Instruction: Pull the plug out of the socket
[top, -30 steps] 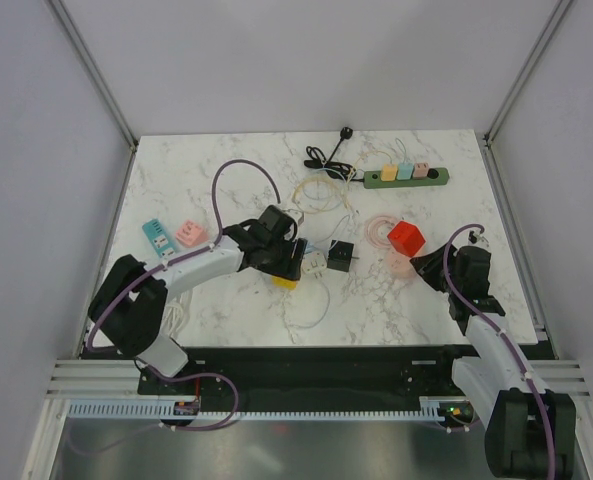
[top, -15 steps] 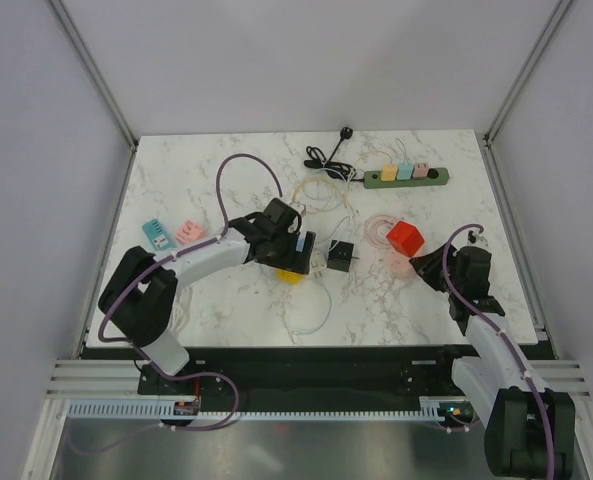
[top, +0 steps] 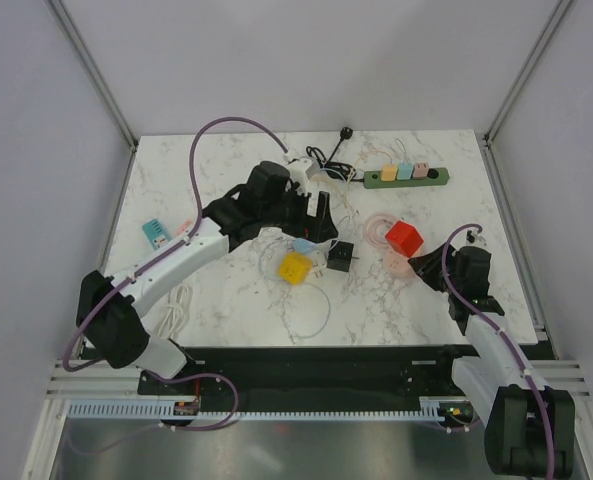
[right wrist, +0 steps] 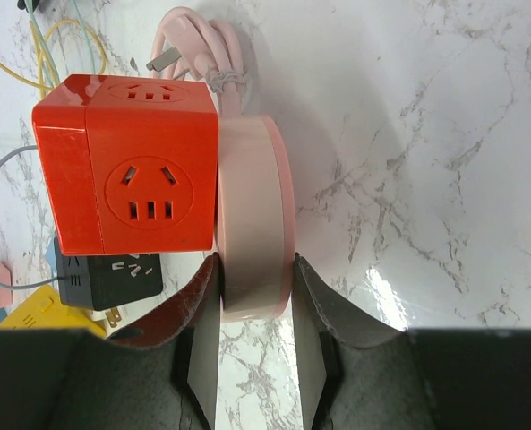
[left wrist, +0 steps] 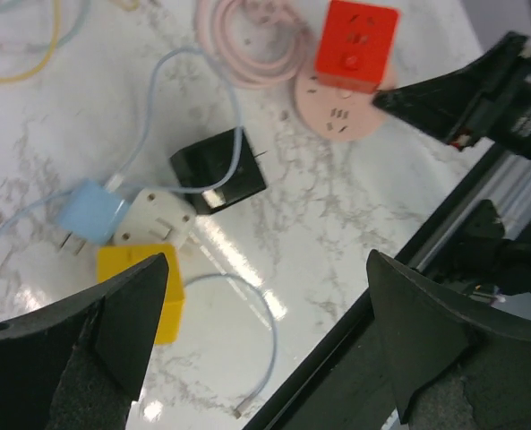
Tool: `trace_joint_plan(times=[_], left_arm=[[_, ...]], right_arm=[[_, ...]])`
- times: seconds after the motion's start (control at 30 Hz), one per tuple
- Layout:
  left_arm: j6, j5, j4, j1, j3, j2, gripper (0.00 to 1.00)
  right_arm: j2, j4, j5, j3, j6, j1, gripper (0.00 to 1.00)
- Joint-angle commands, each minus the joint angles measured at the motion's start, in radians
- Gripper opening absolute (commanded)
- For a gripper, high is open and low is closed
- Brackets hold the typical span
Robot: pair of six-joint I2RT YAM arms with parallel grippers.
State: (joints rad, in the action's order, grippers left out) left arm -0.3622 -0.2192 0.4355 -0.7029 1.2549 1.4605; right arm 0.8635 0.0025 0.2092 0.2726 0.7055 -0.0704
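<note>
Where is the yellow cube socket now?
The yellow cube socket lies mid-way across the marble table in the top view, left of the white adapter and black cube socket, near the open left gripper.

Right pincer (right wrist: pixel 256 273) clamped on pink round socket (right wrist: pixel 254 193), red cube socket (right wrist: pixel 131 179) touching

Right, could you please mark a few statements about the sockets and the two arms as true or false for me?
1. The left jaws stand open and hold nothing. True.
2. The right jaws are shut on the red cube socket. False: they clamp the pink round disc socket, which sits right against the red cube socket.
3. The green power strip lies near the far edge of the white marble table. True.
4. The yellow cube socket is stacked on the black cube adapter. False: both rest on the table, side by side.
</note>
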Motion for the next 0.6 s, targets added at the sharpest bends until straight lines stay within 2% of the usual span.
trace_joint_plan(times=[0.0,0.17,0.33,0.57], left_arm=[[0.046,-0.151,-0.067,-0.056,0.122,0.070,0.98],[0.046,-0.033,-0.118,-0.164,0.230,0.251,0.98],[0.049,-0.014,-0.168,-0.213,0.376,0.441,0.97],[0.071,-0.009,-0.216,-0.231,0.494,0.580,1.00]], right_arm=[[0.022,-0.078,-0.004,-0.032,-0.057,0.000,0.00],[0.011,-0.078,0.004,-0.033,-0.054,0.000,0.00],[0.006,-0.081,0.018,-0.033,-0.052,0.000,0.00],[-0.008,-0.085,0.036,-0.039,-0.049,0.001,0.00]])
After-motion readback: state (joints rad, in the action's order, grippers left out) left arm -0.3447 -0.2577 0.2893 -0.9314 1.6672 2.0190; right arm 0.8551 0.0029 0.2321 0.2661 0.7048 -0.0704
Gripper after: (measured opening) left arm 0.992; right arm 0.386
